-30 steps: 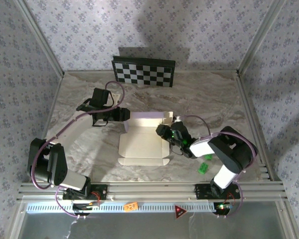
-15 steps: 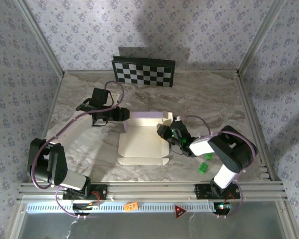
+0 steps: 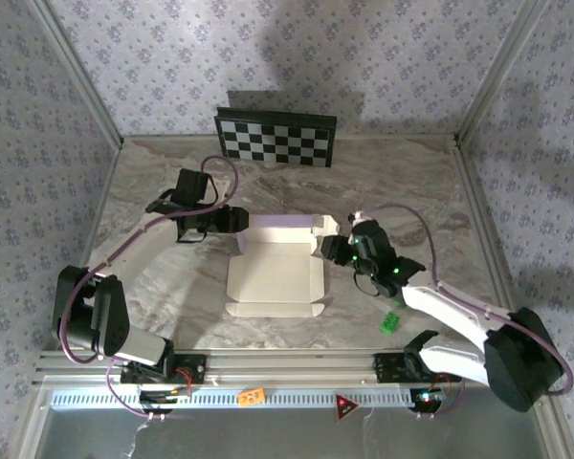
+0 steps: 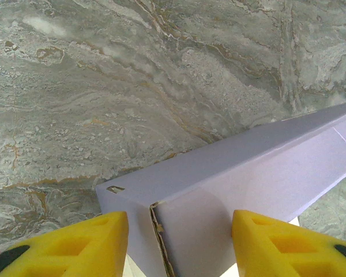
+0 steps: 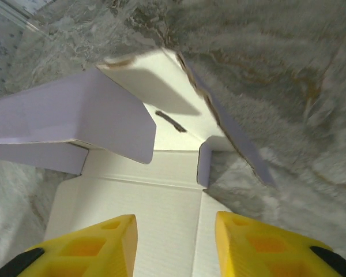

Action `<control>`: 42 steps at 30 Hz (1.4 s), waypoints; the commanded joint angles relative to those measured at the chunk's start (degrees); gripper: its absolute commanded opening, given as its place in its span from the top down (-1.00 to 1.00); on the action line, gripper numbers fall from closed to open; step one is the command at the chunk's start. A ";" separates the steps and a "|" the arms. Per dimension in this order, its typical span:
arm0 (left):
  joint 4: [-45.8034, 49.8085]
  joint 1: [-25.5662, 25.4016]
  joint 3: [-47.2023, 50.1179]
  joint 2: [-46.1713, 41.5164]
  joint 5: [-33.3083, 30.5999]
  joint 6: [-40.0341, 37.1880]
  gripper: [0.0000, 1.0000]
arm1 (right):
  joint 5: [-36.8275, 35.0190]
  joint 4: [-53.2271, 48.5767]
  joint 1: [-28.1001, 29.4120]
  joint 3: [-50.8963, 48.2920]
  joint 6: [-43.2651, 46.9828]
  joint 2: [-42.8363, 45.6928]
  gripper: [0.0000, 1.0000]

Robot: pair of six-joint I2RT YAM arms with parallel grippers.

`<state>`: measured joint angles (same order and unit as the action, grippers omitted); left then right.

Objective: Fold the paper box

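Top of the frame down: the paper box (image 3: pixel 273 279) lies mid-table (image 3: pixel 411 182), cream face up, and its raised back wall runs left to right between my two grippers. My left gripper (image 3: pixel 239 221) sits at that wall's left end. My right gripper (image 3: pixel 331 249) is at the box's right edge, so it is the nearer one to the right-hand flaps.

From my left wrist, the lavender corner of the box (image 4: pixel 230 173) stands between my yellow fingers (image 4: pixel 75 242). The jaws are about half apart, and I cannot tell whether they press the card.

From my right wrist, my jaws gape and hold nothing. The cream floor lies just below and ahead, and a lavender flap (image 5: pixel 75 115) leans in at upper left. I judge the next fold is on this right side, straight ahead of these jaws.
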<state>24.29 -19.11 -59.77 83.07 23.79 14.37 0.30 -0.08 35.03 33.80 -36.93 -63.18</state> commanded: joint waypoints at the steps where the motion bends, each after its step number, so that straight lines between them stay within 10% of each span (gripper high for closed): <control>1: 4.45 0.04 -0.01 1.39 -2.08 -1.48 -0.01 | -1.07 -15.30 -1.82 6.49 12.09 2.09 0.10; 15: 4.51 0.04 -0.01 1.12 -2.21 -1.27 -0.01 | 4.29 -26.27 -5.06 23.23 22.44 -13.91 0.08; 31: 4.64 0.05 0.30 0.53 -2.52 -1.02 -0.01 | 2.16 -29.06 -3.33 26.50 18.94 -14.26 0.87; 42: 4.27 -0.98 0.68 0.31 -3.04 -0.22 0.00 | -1.94 -28.70 6.01 27.49 7.39 -14.60 1.00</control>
<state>24.23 -19.31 -59.77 83.02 23.14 14.46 0.14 -28.82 39.05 58.78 -25.04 -77.47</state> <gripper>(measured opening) 0.502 0.052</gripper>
